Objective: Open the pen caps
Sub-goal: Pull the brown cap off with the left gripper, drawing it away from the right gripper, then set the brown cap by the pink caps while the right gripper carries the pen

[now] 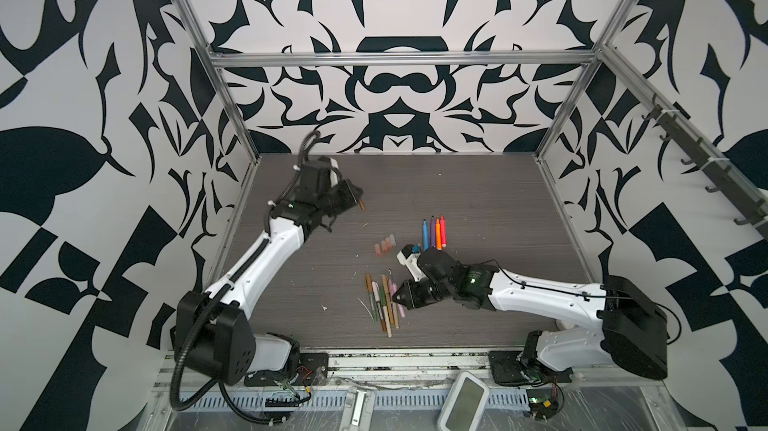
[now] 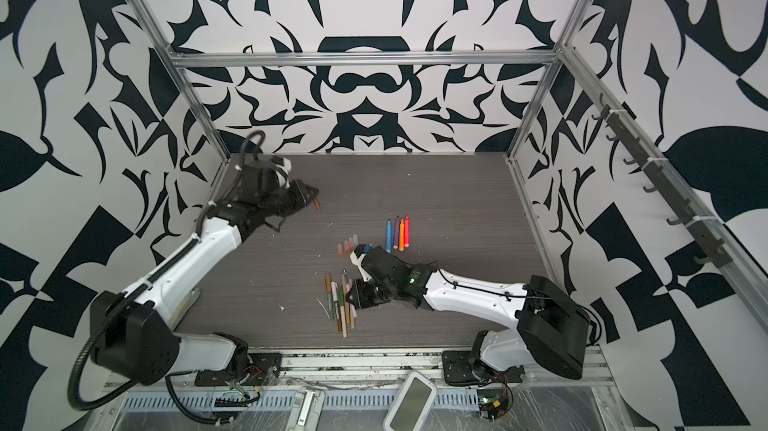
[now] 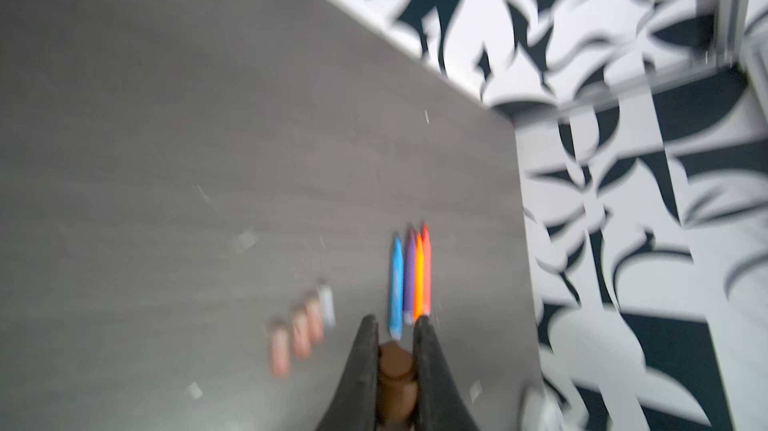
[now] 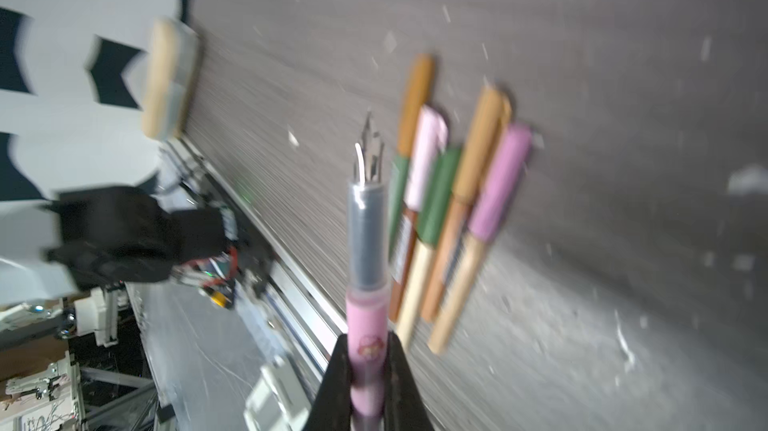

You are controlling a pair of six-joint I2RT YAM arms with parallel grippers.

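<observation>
Though both top views show only a brown stub at the L gripper [image 1: 360,200], the blurred L wrist cam shows it plainly: brown cap [image 3: 395,366] pinched btwn jaws pressed tight on it, held off the table [image 1: 478,200], left of centre. Four loose caps [image 1: 384,245] lie in a row mid-table, near the bright markers [image 1: 434,233]; that cam has both too. R wrist cam gives what top views barely do: pink pen [image 4: 368,316] w/ clear section & bare nib, uncapped, clamped in R gripper [image 4: 368,339], jaws closed on its barrel. R gripper sits at the pile [image 1: 384,308] of pens, near front; those wear caps: orange-brown, pink, green, mauve.
</observation>
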